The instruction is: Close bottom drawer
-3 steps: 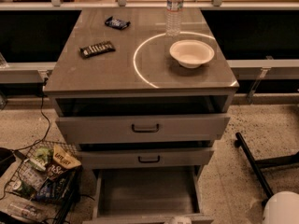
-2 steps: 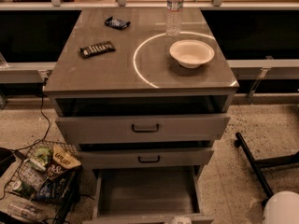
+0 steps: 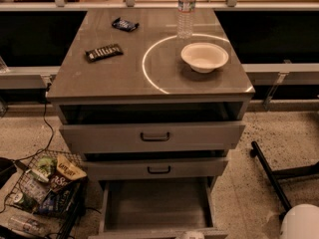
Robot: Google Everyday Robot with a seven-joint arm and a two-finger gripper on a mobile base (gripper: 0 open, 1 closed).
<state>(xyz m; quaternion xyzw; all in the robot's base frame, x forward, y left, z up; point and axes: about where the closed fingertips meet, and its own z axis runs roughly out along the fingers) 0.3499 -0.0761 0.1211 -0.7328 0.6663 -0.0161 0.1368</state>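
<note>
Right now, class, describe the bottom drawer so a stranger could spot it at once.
Find the grey cabinet with a bowl on top. The bottom drawer is lowest of three, with what seems the claw at its front. Unlike its neighbours, it is pulled far out, tray showing.

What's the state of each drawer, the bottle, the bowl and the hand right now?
bottom drawer: pulled far out, tray looks empty
middle drawer: slightly out
top drawer: partly out
water bottle: upright
bowl: upright, empty
hand: at bottom edge, by bottom drawer's front

Lab: freestanding cabinet (image 3: 124, 78), speckled floor (image 3: 281, 131)
</note>
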